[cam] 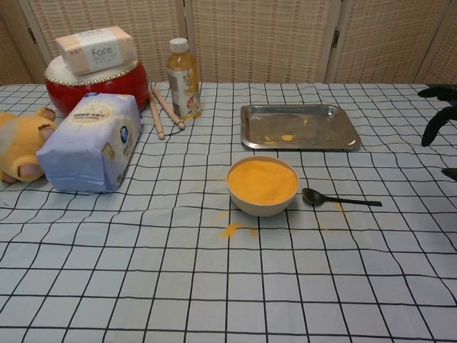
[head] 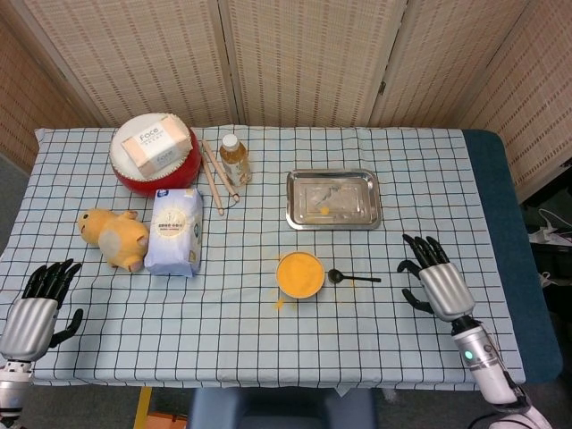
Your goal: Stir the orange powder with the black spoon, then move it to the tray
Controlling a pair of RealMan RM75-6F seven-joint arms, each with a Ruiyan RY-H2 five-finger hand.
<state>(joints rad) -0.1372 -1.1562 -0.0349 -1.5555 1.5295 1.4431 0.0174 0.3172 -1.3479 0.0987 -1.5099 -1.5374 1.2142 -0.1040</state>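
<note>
While I am watching both cameras, the table point(head: 268, 357) with its checked cloth is carrying everything. Toward its far left corner the red drum point(head: 154, 170) is sitting with a tissue box point(head: 155, 148) lying on top, two wooden sticks point(head: 213, 174) and a small bottle point(head: 234, 157) just beside it. Nearer the left edge a white bag point(head: 173, 231) is lying next to a yellow plush toy point(head: 113, 237). The metal tray point(head: 333, 198) is resting right of the middle, toward the far edge. In front of it the bowl point(head: 299, 273) of orange powder point(cam: 262, 181) is standing, some powder spilled on the cloth at its near left. The black spoon point(head: 352, 277) is lying flat just right of the bowl, scoop end toward it, touching nothing else.

My right hand point(head: 434, 281) is hovering right of the spoon handle, fingers spread wide, holding nothing. My left hand point(head: 39, 308) is hanging at the near left corner, fingers apart and empty.
</note>
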